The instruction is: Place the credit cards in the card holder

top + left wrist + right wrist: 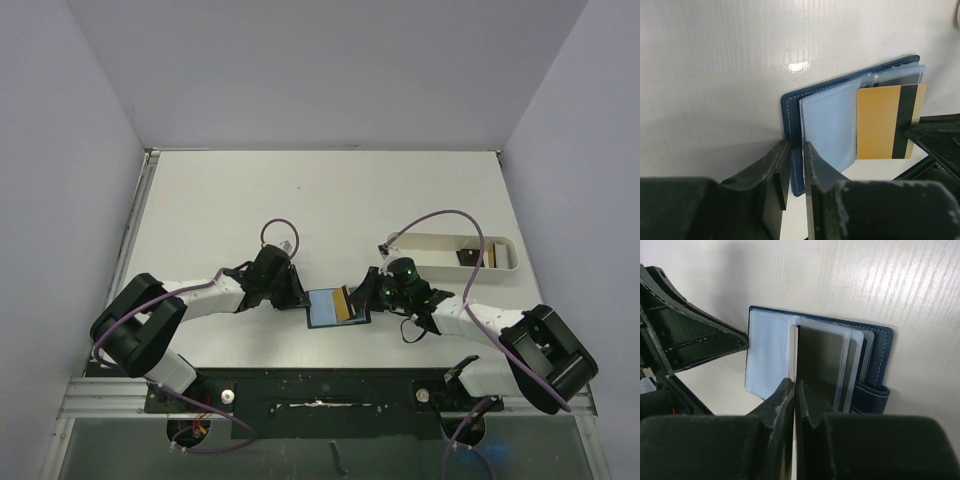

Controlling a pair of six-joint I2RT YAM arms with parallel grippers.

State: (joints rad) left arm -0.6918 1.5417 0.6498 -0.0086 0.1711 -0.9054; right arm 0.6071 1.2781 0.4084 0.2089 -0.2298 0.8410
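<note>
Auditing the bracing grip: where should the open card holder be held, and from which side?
Pinch the card holder's navy cover at its free left edge, from the left, as the left gripper does. It lies open flat, and the right gripper holds the tan card at its sleeves from the right; the left edge is clear of that.

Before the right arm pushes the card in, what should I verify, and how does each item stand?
1. Left gripper clamps the card holder cover: ok.
2. Right gripper shut on the tan card: ok.
3. Card's leading edge inside a pocket: cannot tell.
4. Card fully seated: not ok, most of it sticks out.
5. More cards waiting in the white tray: ok.
</note>
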